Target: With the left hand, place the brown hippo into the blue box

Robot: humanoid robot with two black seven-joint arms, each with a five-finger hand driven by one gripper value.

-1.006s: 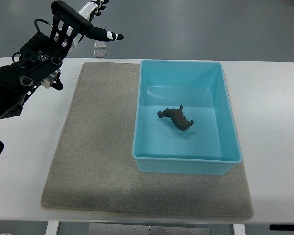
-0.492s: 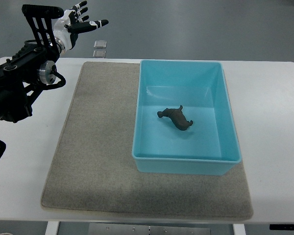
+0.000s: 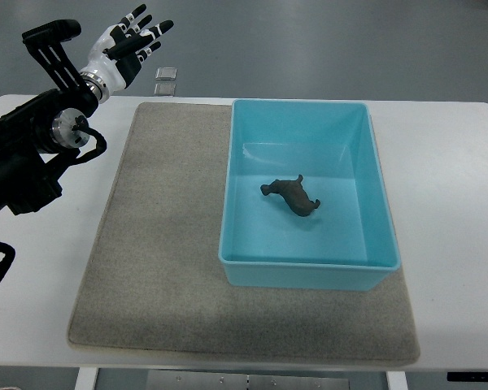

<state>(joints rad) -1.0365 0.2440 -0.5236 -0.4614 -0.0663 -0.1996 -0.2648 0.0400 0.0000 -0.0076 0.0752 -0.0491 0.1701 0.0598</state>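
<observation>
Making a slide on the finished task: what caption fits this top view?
Brown hippo lies inside the blue box while the open left hand hovers off at the table's far-left corner.

- White table, rounded corners, filling most of the view.
- Grey mat spread over its middle.
- Grey floor beyond the far edge.
- Two small pale squares on that floor.
- Even, soft light.

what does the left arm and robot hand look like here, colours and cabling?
Left arm: black, blocky links with round silver joint caps, a loose black cable loop by the wrist. Robot hand: white palm, black fingers with white bands. Right arm not in view.
</observation>
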